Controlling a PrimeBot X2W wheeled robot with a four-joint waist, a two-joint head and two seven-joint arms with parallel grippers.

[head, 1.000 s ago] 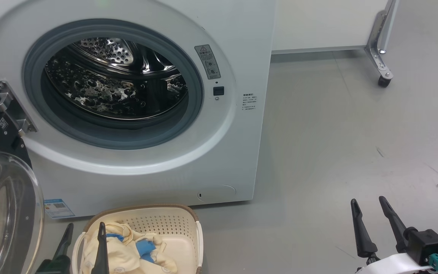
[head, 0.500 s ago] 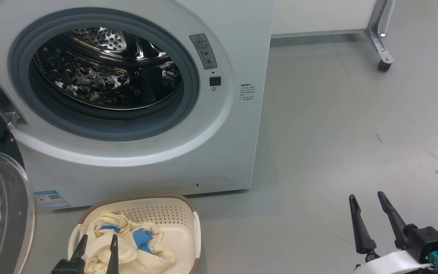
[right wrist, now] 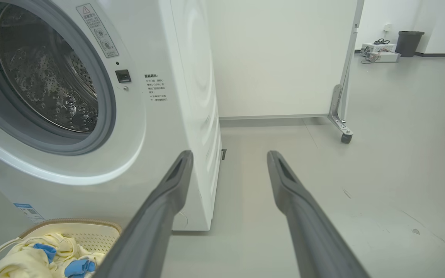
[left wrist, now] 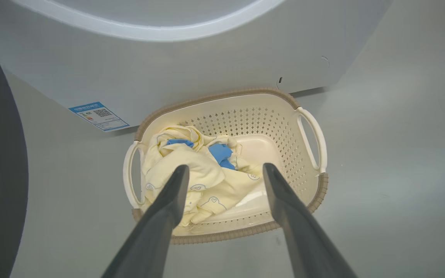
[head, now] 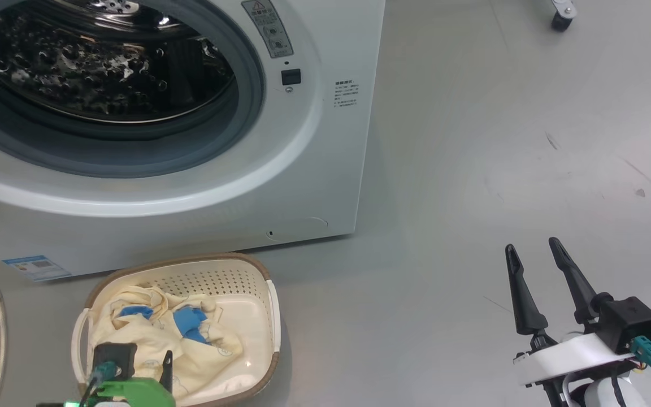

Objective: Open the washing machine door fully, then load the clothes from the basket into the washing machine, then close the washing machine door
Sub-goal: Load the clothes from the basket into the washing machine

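Left gripper (left wrist: 225,168) has been swung in over the small oval cream plastic basket (left wrist: 222,94), fingers spread wide, nothing held. The crumpled cream-yellow clothes with blue patches (left wrist: 203,185) are found just under its tips, so a grab is probably next.

Three views — one shared basket (head: 212,280)

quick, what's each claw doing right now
Left claw: open, empty, pointed at the clothes in the basket.
Right claw: open, empty.
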